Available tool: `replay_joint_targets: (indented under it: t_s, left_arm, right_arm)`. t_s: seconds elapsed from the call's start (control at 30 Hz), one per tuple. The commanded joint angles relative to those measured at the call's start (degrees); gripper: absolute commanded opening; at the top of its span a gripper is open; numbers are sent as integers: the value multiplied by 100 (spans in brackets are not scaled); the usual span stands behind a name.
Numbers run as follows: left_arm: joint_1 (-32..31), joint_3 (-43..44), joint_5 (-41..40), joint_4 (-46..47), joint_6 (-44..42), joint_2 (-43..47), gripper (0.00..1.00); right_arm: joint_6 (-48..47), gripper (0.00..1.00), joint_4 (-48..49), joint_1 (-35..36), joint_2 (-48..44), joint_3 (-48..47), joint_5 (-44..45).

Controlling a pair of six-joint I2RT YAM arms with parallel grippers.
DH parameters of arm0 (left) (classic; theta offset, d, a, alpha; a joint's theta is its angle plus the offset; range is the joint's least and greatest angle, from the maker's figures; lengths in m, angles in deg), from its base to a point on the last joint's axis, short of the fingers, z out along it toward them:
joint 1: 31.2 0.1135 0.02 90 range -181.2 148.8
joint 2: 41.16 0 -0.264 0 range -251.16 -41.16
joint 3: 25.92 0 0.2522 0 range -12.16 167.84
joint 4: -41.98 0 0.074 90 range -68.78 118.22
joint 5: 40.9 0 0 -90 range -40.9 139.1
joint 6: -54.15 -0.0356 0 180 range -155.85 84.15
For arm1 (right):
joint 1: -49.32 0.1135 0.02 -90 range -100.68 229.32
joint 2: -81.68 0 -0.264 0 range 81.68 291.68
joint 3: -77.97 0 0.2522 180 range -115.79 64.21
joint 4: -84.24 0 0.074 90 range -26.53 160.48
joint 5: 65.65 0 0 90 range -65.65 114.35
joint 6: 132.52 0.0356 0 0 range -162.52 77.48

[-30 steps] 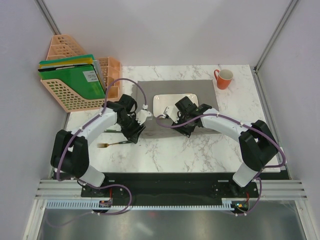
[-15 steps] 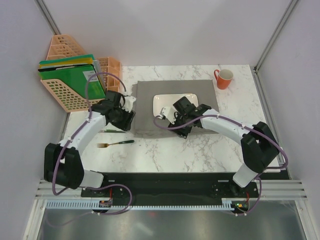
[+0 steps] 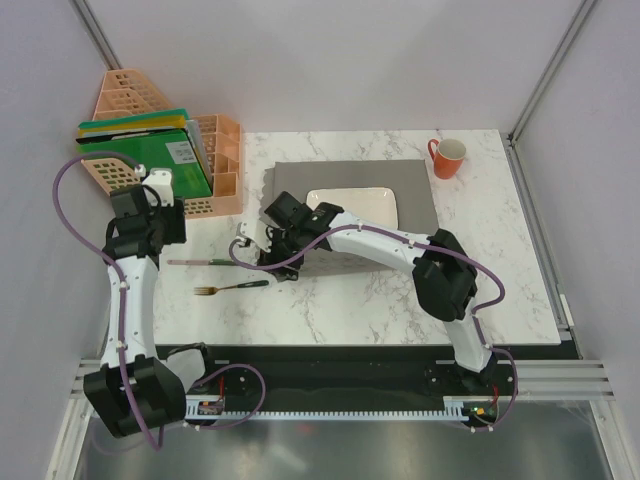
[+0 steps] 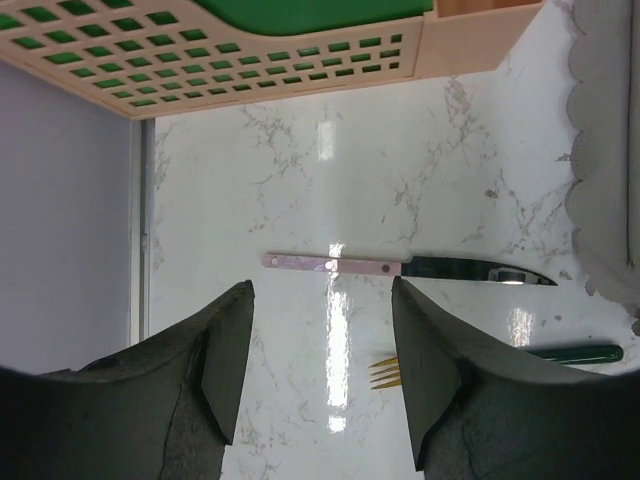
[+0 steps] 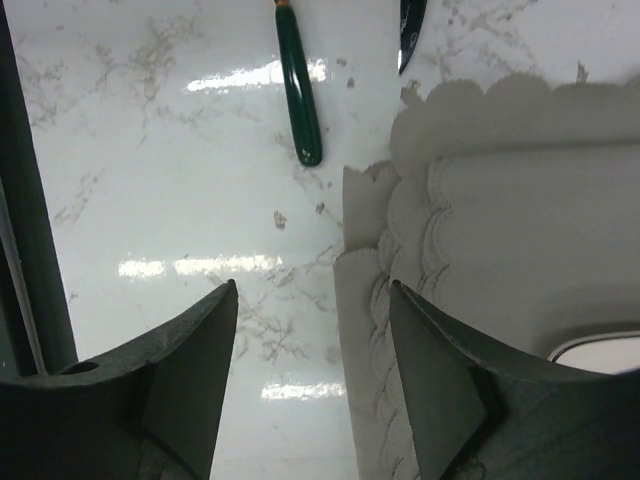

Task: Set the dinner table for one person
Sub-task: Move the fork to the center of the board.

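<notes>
Moved: left arm is swinging back toward the rack [image 3: 130,195]; right arm is stretching left across the placemat [image 3: 350,175].
Left gripper [image 4: 320,300]: hanging spread, gripping nothing, over the knife [image 4: 400,267].
Right gripper [image 5: 312,295]: gaping empty above the placemat's folded corner.
Dinner table [image 3: 400,300]: lying beneath everything; showing white marble pattern, grey veins, glare.
Handling: likely heavy, rigid, slippery; offering nothing to grasp, only taking things set on it.

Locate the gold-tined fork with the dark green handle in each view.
Top external: fork left of centre, handle end toward the grey scallop-edged placemat.
Left wrist: fork at bottom right, its middle hidden.
Right wrist: fork top centre, green handle only.
Shared landmark: the placemat, close to the handle's end in all three.
</notes>
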Motion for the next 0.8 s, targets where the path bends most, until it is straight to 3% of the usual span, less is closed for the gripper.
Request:
replay_joint_targets:
  t_s: [0.0, 0.3, 0.6, 0.77]
  left_arm:
    - [423, -249, -1, 208, -165, 406, 64]
    - [1074, -821, 324, 304, -157, 889, 66]
    - [1215, -1041, 254, 305, -262, 1128, 68]
    - [1268, -1067, 245, 313, -376, 1137, 68]
  right_arm:
    - [-6, 70, -160, 102, 464, -702, -324]
    - [152, 77, -55, 252, 1300, -1266, -667]
    - [231, 75, -28, 428, 1950, -2197, -694]
    - [310, 69, -19, 489, 2310, -2470, -764]
